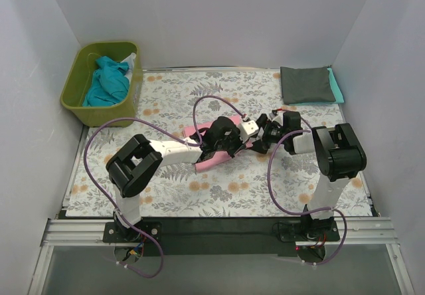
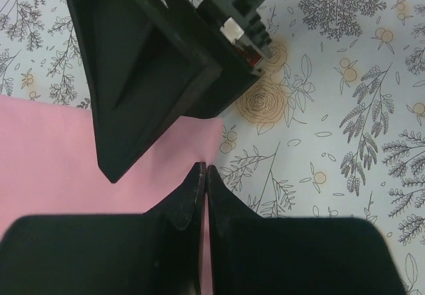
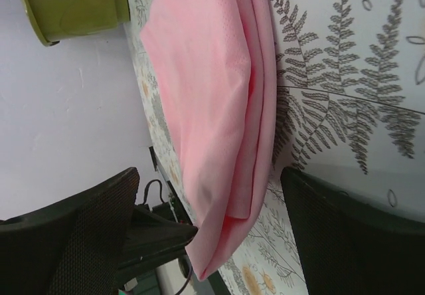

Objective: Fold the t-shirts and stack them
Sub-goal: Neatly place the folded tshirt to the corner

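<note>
The pink t-shirt [image 1: 204, 165] lies folded lengthwise in the middle of the floral table cloth; it also shows in the left wrist view [image 2: 53, 155] and in the right wrist view [image 3: 212, 96]. My left gripper [image 1: 232, 149] is over it, and in its own view its jaws [image 2: 204, 170] are shut on the shirt's edge, with pink showing between them. My right gripper [image 1: 252, 141] faces it, open [image 3: 209, 175], with the shirt's end between its spread fingers [image 3: 345, 228]. A dark grey t-shirt [image 1: 305, 84] lies folded on a teal one [image 1: 339, 88] at the back right.
An olive-green tub [image 1: 72, 96] at the back left holds crumpled teal t-shirts [image 1: 106, 82]; the tub also shows in the right wrist view [image 3: 66, 9]. The right gripper's black finger [image 2: 133, 76] is close in front of my left gripper. White walls enclose the table.
</note>
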Controlling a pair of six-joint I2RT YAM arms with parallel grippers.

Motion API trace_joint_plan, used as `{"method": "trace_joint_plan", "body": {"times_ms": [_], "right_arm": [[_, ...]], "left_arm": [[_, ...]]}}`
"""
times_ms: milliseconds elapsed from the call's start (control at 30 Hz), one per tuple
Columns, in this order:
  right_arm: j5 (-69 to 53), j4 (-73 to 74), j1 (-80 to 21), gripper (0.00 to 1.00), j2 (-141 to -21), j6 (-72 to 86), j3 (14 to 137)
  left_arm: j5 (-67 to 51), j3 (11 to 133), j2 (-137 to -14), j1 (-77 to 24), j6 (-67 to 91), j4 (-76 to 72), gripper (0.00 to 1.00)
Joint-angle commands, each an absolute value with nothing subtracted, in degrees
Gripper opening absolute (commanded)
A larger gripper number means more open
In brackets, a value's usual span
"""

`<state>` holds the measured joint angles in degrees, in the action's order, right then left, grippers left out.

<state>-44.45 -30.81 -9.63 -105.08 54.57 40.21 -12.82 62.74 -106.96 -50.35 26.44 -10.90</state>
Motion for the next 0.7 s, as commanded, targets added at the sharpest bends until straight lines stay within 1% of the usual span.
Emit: {"method": "trace_joint_plan", "body": {"times_ms": [0,400,667], "right_arm": [[-38.9,-27.4,-11.9,0.80,-108.8,57.3,40.1],[-33.9,-31.7,-15.6,0.69,-117.1,62.7,47.4],[-29.5,-33.7,-15.9,0.61,-119.1,60.4,49.9]], "left_arm": [[-13.6,64.3,-102.7,-50.3,27.1,-12.8,0.00],[-14.5,62.8,-102.5,-50.3,27.9,-13.9,0.00],[-14.9,62.2,-102.4,-50.1,28.3,-14.6,0.00]]}}
